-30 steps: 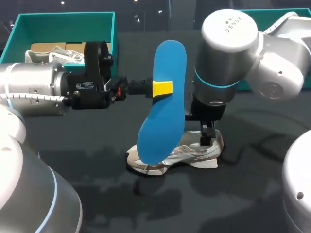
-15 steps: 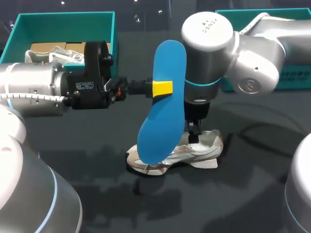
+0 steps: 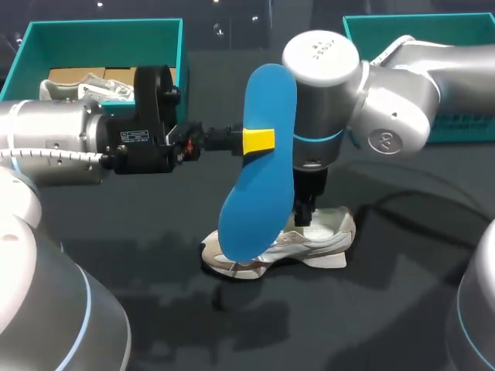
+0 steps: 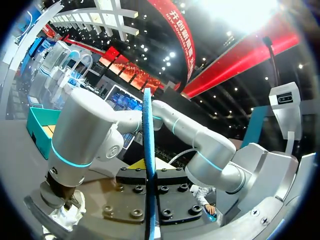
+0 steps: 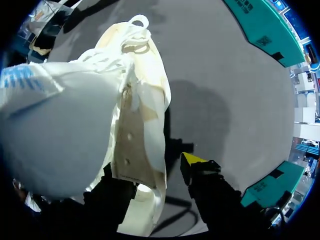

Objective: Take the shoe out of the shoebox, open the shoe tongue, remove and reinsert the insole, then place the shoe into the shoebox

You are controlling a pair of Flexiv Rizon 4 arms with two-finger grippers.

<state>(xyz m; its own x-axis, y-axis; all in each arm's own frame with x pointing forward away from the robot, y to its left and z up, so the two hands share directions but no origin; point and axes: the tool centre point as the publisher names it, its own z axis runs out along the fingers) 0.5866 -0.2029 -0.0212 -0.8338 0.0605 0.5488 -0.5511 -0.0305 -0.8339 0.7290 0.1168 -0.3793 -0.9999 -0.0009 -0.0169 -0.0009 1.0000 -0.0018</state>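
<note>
R arm has swung in leftward over the shoe [image 3: 313,238]. Its right pincer [image 3: 307,210] has come across from the heel side and now sits at the collar, just behind the hanging insole [image 3: 259,201]. L arm and insole haven't budged, and neither has the shoe.

Judgement: insole is out, and R side is lining up to steady or spread the opening so it can go back in. Reinsert not yet begun.

Left pincer [image 3: 259,141] is clenched on the insole at about mid-length. The insole hangs near-upright, its lower end dropping below the pincer to the shoe's forefoot; contact there unclear.

Right pincer is about half open and closing. In the wrist view the shoe's side wall stands between the fingers, w/ the yellow-tipped one clear of it.

Shoe is pale cream w/ silvery side panels, upright on its sole on the bench [image 3: 402,309], directly under the right pincer. Laces are loose, and there's a pull loop at the end ahead of the fingers. Insole is plain bright blue, thin and stiff enough to hold its shape. The teal shoebox [image 3: 35,46] is well behind the left pincer.
</note>
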